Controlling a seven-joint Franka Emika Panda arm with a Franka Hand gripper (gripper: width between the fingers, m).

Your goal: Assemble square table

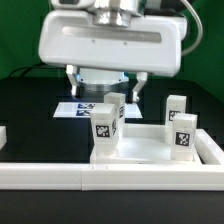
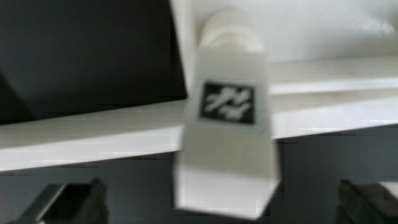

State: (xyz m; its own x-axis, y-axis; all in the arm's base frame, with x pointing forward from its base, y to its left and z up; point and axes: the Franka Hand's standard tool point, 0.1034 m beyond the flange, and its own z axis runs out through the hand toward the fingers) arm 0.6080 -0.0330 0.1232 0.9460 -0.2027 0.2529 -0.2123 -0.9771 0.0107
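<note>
The square table's white slab [image 1: 145, 150] lies flat by the front rail with four stubby white legs upright on it. The near leg [image 1: 108, 122] at the exterior view's left shows a black-and-white tag. Two more legs [image 1: 184, 135] [image 1: 177, 106] stand on the exterior view's right. My gripper [image 1: 105, 86] hangs just over the leg behind the near one, open. In the wrist view that leg [image 2: 228, 120] stands between the wide-apart dark fingers [image 2: 71, 202], with a gap on each side, and the front rail runs across behind it. Nothing is gripped.
A long white L-shaped rail [image 1: 90, 180] runs along the front and up the exterior view's right side [image 1: 212, 150]. The marker board [image 1: 80, 108] lies flat on the black table behind the slab. A small white piece [image 1: 2, 137] shows at the left edge.
</note>
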